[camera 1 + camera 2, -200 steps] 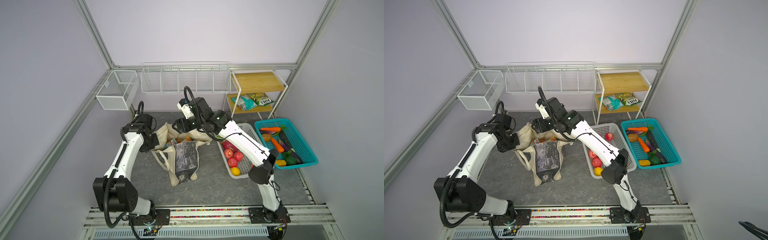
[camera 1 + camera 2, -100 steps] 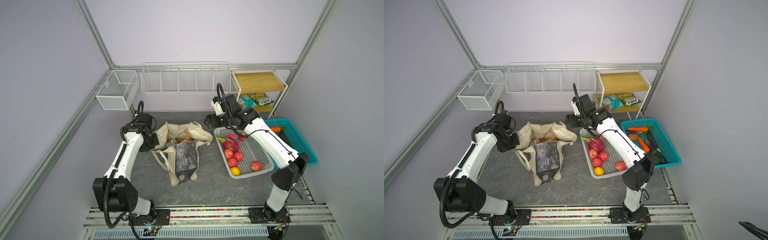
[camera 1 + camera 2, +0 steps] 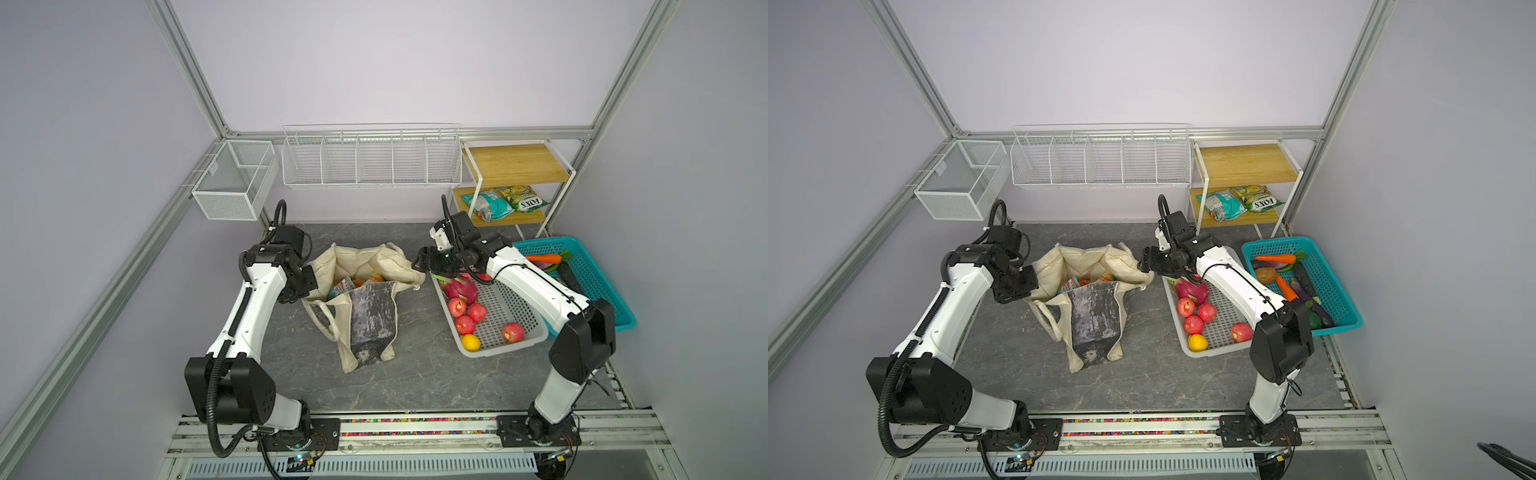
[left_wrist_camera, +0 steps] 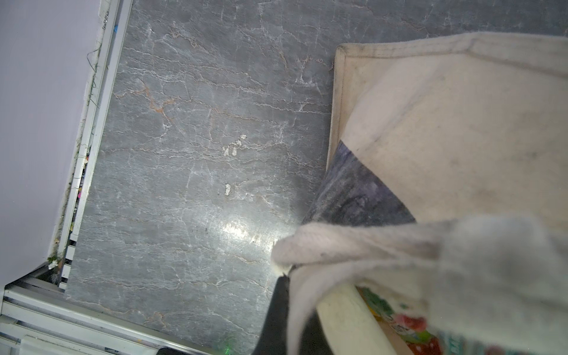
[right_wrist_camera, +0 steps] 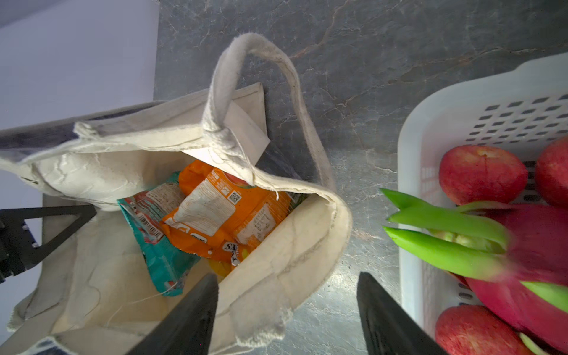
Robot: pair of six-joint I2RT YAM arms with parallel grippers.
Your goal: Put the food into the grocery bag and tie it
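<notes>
The grocery bag (image 4: 461, 129) runs off two edges of the left wrist view, and a blurred fold of it covers the tips of the left pincer (image 3: 308, 286). The dragon fruit (image 5: 538, 246) is blurred and cropped. The right arm (image 3: 536, 286) hides part of the white basket (image 3: 498, 351).

You have the grocery bag (image 4: 445, 129) on the grey marbled bench (image 4: 190, 153), cream cloth above its dark marbled panel (image 4: 353, 193). The left gripper (image 4: 284, 284) is clamped on a fold of the bag's rim (image 4: 353, 242), with one dark finger (image 4: 272, 313) showing. A printed snack packet (image 4: 396, 319) lies inside, blurred, and the bench's railed edge (image 4: 92, 138) is well apart from the bag.
</notes>
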